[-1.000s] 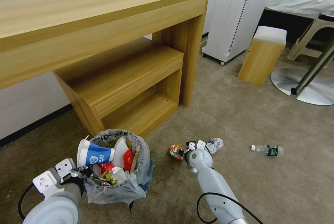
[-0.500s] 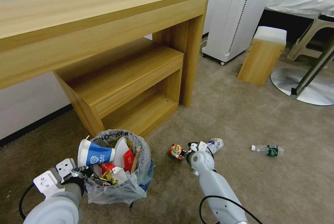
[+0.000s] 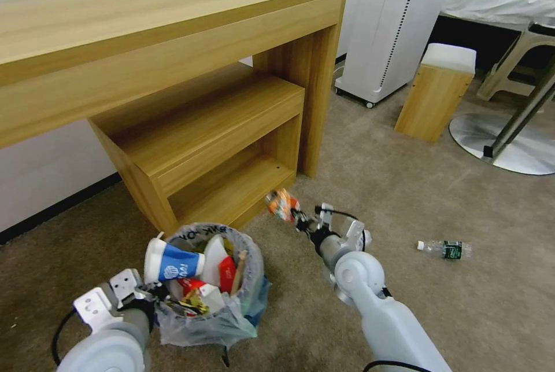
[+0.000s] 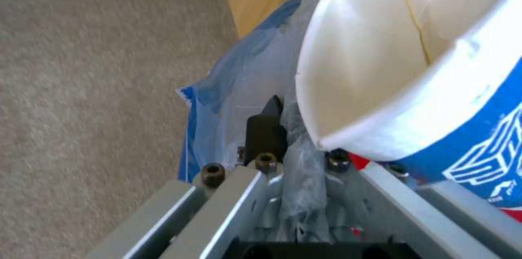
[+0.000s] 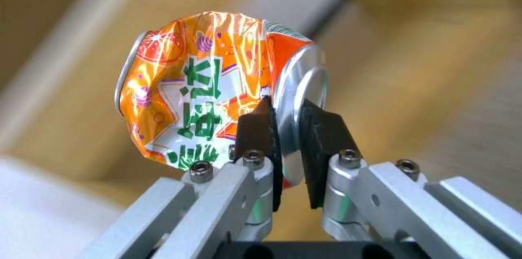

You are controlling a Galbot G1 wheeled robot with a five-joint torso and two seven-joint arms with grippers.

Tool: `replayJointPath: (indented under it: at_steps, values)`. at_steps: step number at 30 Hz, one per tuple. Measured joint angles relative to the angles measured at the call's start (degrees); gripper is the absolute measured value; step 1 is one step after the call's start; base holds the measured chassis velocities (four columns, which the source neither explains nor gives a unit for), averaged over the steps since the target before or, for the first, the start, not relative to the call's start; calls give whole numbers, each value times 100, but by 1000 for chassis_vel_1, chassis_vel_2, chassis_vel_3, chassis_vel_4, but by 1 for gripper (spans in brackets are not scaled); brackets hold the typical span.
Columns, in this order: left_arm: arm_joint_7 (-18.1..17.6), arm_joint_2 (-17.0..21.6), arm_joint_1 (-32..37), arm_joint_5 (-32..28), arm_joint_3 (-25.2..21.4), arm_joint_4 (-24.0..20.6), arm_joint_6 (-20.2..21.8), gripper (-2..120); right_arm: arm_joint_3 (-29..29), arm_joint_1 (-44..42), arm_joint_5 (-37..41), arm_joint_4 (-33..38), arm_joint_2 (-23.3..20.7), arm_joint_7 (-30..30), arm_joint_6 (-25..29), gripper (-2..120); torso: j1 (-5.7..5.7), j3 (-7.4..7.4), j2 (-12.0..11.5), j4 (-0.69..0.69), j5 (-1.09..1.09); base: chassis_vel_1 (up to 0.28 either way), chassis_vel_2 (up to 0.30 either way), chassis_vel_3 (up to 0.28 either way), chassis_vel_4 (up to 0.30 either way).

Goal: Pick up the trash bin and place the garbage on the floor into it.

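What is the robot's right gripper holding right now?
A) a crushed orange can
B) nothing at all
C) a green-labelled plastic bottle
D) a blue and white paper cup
A: the right gripper has its pads clamped on the rim of a crushed orange can, held up off the beige carpet near the wooden desk.

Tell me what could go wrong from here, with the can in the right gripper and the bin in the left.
1. The right gripper pinches only the crushed can's rim; it could slip out.
2. The trash bin looks full, the paper cup jutting over its edge, so added litter may spill.
3. The left gripper holds the thin liner bag, which might tear.
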Motion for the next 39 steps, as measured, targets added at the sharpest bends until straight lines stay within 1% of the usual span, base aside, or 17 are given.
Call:
replayJointPath:
  at_steps: [1,3,4,7,8,11,12,15,22,29,35,39]
  values:
    - [-5,-18,-3,10,41,1,0,1,-53,29,52,63,-18,-248,101,7,0,0,0,0,1,0,0,0,0]
    - [-5,-60,-11,52,147,0,0,1,-194,88,56,127,-29,-937,325,7,0,0,0,0,0,0,0,0,0]
    - [-5,-60,-11,52,147,0,0,1,-194,88,56,127,-29,-937,325,7,0,0,0,0,0,0,0,0,0]
    - [-5,-102,-28,122,262,-24,0,1,-437,114,-116,63,28,-1879,549,7,0,0,0,0,0,0,0,0,0]
    - [-5,-102,-28,122,262,-24,0,1,-437,114,-116,63,28,-1879,549,7,0,0,0,0,0,0,0,0,0]
    - [2,-161,-60,181,346,-41,0,1,-705,169,-515,-282,107,-2791,825,7,0,0,0,0,0,0,0,0,0]
    - [2,-161,-60,181,346,-41,0,1,-705,169,-515,-282,107,-2791,825,7,0,0,0,0,0,0,0,0,0]
    - [28,-187,-53,202,414,-50,-2,1,-941,234,-679,-577,115,-3382,964,7,0,0,0,0,0,0,0,0,0]
    - [66,-221,-52,299,517,-34,-15,1,-1133,278,-892,-793,69,-3730,1042,7,0,0,0,0,0,0,0,0,0]
    - [95,-263,-53,332,568,-39,-22,1,-1265,278,-1025,-930,4,-3903,855,7,0,0,0,0,1,0,0,0,0]
    - [104,-285,-71,360,556,-18,-27,1,-1290,207,-1309,-779,-148,-4220,845,7,0,0,0,0,1,0,0,0,0]
    - [106,-280,-72,361,520,-14,-29,1,-1264,157,-1400,-634,-290,-4238,838,7,0,0,0,0,1,0,0,0,0]
